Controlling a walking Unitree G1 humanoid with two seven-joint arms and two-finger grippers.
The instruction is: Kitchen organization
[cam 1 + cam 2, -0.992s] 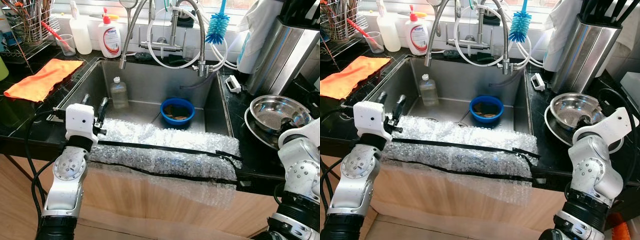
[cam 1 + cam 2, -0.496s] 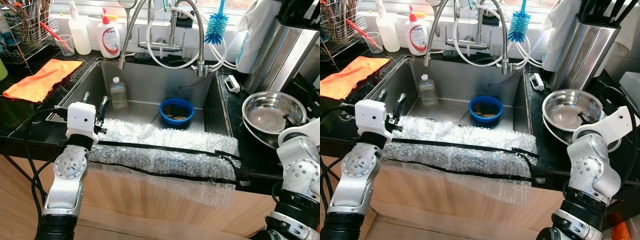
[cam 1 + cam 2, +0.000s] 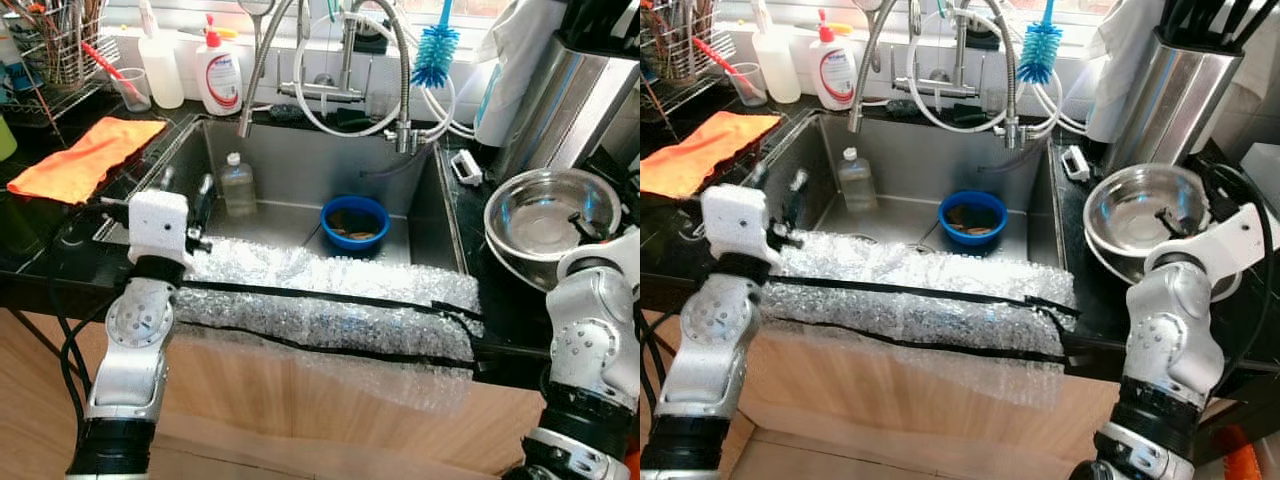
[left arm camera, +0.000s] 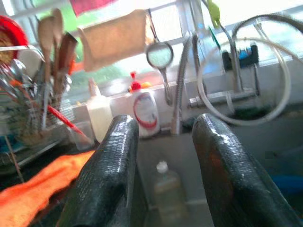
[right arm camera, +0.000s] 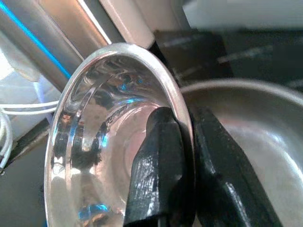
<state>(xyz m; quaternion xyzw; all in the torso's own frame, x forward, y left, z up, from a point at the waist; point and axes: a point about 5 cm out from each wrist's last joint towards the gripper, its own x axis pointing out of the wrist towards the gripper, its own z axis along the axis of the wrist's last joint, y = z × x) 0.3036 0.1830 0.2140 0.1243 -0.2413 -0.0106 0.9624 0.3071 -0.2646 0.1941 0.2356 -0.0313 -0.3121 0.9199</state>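
On the black counter right of the sink, my right gripper (image 3: pixel 585 225) is shut on the near rim of a steel bowl (image 3: pixel 540 212). The right wrist view has its two fingers (image 5: pixel 161 156) pinching that rim, one inside and one outside, with the bowl (image 5: pixel 99 137) tilted over a second steel bowl (image 5: pixel 255 123) beneath. My left gripper (image 3: pixel 185 190) hovers open over the sink's front left corner, just above the sheet of bubble wrap (image 3: pixel 320 300). Nothing lies between its fingers (image 4: pixel 111 161).
In the sink (image 3: pixel 300 160) stand a blue bowl (image 3: pixel 355 222) and a small clear bottle (image 3: pixel 237 185). An orange cloth (image 3: pixel 85 155) lies on the left counter by a utensil rack (image 3: pixel 55 45). A tall steel canister (image 3: pixel 545 100) stands behind the bowls.
The right gripper has closed on the steel bowl's rim and tipped the bowl up a little toward the sink. The left arm has risen slightly.
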